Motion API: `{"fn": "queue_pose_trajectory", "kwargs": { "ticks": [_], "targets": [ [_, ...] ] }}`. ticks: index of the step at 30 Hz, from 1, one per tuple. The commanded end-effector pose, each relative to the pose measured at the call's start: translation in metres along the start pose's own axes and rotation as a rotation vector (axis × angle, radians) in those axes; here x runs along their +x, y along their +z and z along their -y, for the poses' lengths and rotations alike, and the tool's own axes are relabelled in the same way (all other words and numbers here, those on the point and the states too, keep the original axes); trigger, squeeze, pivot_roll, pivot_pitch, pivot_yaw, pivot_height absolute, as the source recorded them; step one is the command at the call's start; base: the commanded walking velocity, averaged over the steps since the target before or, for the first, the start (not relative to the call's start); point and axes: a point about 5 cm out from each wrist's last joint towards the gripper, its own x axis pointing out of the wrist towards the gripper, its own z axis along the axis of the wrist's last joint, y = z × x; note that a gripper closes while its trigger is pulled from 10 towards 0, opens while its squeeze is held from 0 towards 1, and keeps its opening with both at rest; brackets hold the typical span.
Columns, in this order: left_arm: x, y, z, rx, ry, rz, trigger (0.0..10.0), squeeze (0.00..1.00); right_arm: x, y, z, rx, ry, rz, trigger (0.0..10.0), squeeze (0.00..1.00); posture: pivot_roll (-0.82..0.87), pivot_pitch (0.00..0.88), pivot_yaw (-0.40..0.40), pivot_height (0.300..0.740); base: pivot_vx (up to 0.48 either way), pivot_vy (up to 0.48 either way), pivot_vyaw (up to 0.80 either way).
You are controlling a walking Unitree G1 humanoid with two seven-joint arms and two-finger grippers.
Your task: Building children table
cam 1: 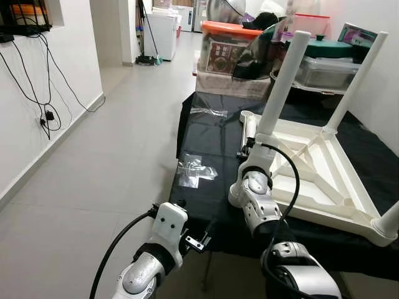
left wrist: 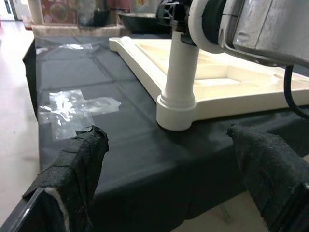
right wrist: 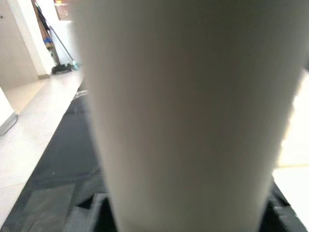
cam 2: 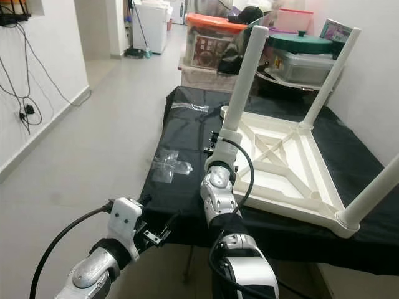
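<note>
Children table (cam 1: 312,180) is upside down on the black-covered counter (cam 1: 206,143), white, underside ribs facing up. Three legs are upright in their corner sockets: near-left leg (cam 1: 282,81), far-right leg (cam 1: 358,78), near-right leg (cam 1: 388,223) at the counter's near edge. No leg stands at the tabletop's far-left corner.

My right claw (cam 1: 248,148) is on the near-left leg, low down, just above its socket. In the right wrist view the leg (right wrist: 188,111) sits right against the camera with dark pads at both lower corners. Reads as clamped on the leg.

My left claw (cam 1: 202,240) hangs off the counter's near edge, higher than the sheet, touching nothing. In the left wrist view both taped fingers (left wrist: 72,169) stand wide apart, with the leg base (left wrist: 176,104) and tabletop edge seen between them, well ahead.

Clear plastic wrap (cam 1: 194,169) lies on the sheet to the left of the table; another piece (cam 1: 209,112) sits further back.

Containers beyond the counter: an orange-lidded bin (cam 1: 227,45) holding a printed box, and a clear tub with a green lid (cam 1: 327,62); its contents I can't tell.
</note>
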Motion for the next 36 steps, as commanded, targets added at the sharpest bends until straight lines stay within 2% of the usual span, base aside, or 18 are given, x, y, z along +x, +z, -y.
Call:
{"fn": "queue_pose_trajectory", "kwargs": {
  "ticks": [1, 2, 3, 6, 8, 9, 15, 17, 19, 20, 21, 22, 28, 29, 30, 31, 34, 36],
  "targets": [
    [0.0, -0.002, -0.001, 0.005, -0.003, -0.004, 10.0, 0.0, -0.001, -0.011, 0.006, 0.008, -0.003, -0.043, 10.0, 1.0, 0.09, 0.0, -0.099, 0.74, 0.0, 0.0, 0.0],
    [0.001, -0.002, -0.001, 0.005, -0.004, -0.004, 10.0, 0.0, 0.003, -0.003, 0.006, -0.008, 0.038, 0.017, 10.0, 1.0, 0.09, 0.0, -0.101, 0.74, 0.0, 0.0, 0.0],
    [0.001, -0.002, -0.001, 0.004, -0.006, -0.005, 10.0, 0.0, 0.007, 0.009, 0.008, -0.022, 0.118, 0.08, 10.0, 0.0, 0.09, 0.0, -0.095, 0.74, 0.0, 0.0, 0.0],
    [0.002, -0.003, 0.0, 0.003, -0.009, -0.006, 10.0, 0.0, 0.014, 0.032, 0.012, -0.072, 0.348, 0.167, 10.0, 0.0, 0.09, 0.0, -0.096, 0.74, 0.0, 0.0, 0.0],
    [0.003, -0.003, 0.0, 0.003, -0.009, -0.005, 10.0, 0.0, 0.015, 0.034, 0.013, -0.098, 0.402, 0.159, 10.0, 0.0, 0.09, 0.0, -0.096, 0.74, 0.0, 0.0, 0.0],
    [0.003, -0.003, 0.0, 0.004, -0.01, -0.004, 10.0, 0.0, 0.019, 0.038, 0.015, -0.093, 0.561, 0.087, 10.0, 0.0, 0.09, 0.0, -0.1, 0.74, 0.0, 0.0, 0.0],
    [0.004, -0.003, 0.0, 0.004, -0.01, -0.002, 10.0, 0.0, 0.018, 0.042, 0.012, -0.043, 0.76, 0.004, 10.0, 0.0, 0.09, 0.0, -0.099, 0.74, 0.0, 0.0, 0.0],
    [0.005, -0.003, -0.001, 0.005, -0.012, 0.0, 10.0, 0.0, 0.012, 0.042, 0.006, -0.05, 0.978, -0.068, 10.0, 0.0, 0.09, 0.0, -0.1, 0.74, 0.0, 0.0, 0.0],
    [0.005, -0.003, -0.001, 0.005, -0.012, 0.0, 10.0, 0.0, 0.012, 0.042, 0.006, -0.05, 0.978, -0.068, 10.0, 0.0, 0.09, 0.0, -0.1, 0.74, 0.0, 0.0, 0.0],
    [0.005, -0.003, -0.001, 0.006, -0.012, 0.0, 10.0, 0.0, 0.006, 0.041, 0.001, -0.079, 1.119, -0.095, 10.0, 0.0, 0.1, 0.0, -0.104, 0.74, 0.0, 0.0, 0.0],
    [0.005, -0.003, -0.001, 0.006, -0.012, 0.0, 10.0, 0.0, 0.006, 0.041, 0.001, -0.079, 1.119, -0.095, 10.0, 0.0, 0.1, 0.0, -0.104, 0.74, 0.0, 0.0, 0.0],
    [0.006, -0.003, -0.001, 0.007, -0.013, 0.001, 10.0, 0.0, 0.0, 0.039, -0.003, -0.114, 1.248, -0.126, 10.0, 0.0, 0.1, 0.0, -0.104, 0.74, 0.0, 0.0, 0.0],
    [0.006, -0.003, -0.001, 0.01, -0.013, 0.003, 10.0, 0.0, -0.009, 0.034, -0.018, -0.135, 1.407, -0.179, 10.0, 0.0, 0.1, 0.0, -0.107, 0.74, 0.0, 0.0, 0.0],
    [0.006, -0.003, -0.001, 0.011, -0.013, 0.003, 10.0, 0.0, -0.01, 0.033, -0.02, -0.131, 1.42, -0.185, 8.6, 0.0, 0.1, 0.0, -0.106, 0.74, 0.0, 0.0, 0.0],
    [0.006, -0.003, -0.001, 0.011, -0.013, 0.003, 10.0, 0.0, -0.011, 0.033, -0.022, -0.125, 1.432, -0.191, 8.6, 0.0, 0.1, 0.0, -0.106, 0.74, 0.0, 0.0, 0.0],
    [0.006, -0.003, -0.001, 0.011, -0.014, 0.004, 10.0, 0.0, -0.012, 0.032, -0.023, -0.115, 1.451, -0.194, 0.0, 0.0, 0.11, 0.0, -0.107, 0.74, 0.0, 0.0, 0.0],
    [0.006, -0.003, -0.001, 0.011, -0.015, 0.004, 10.0, 0.0, -0.011, 0.031, -0.025, -0.122, 1.413, -0.188, 0.0, 0.0, 0.1, 0.0, -0.106, 0.74, 0.0, 0.0, 0.0],
    [0.006, -0.003, -0.001, 0.01, -0.016, 0.004, 10.0, 0.0, -0.005, 0.028, -0.025, -0.169, 1.279, -0.158, 0.0, 0.0, 0.1, 0.0, -0.105, 0.74, 0.0, 0.0, 0.0]
  ]
}}
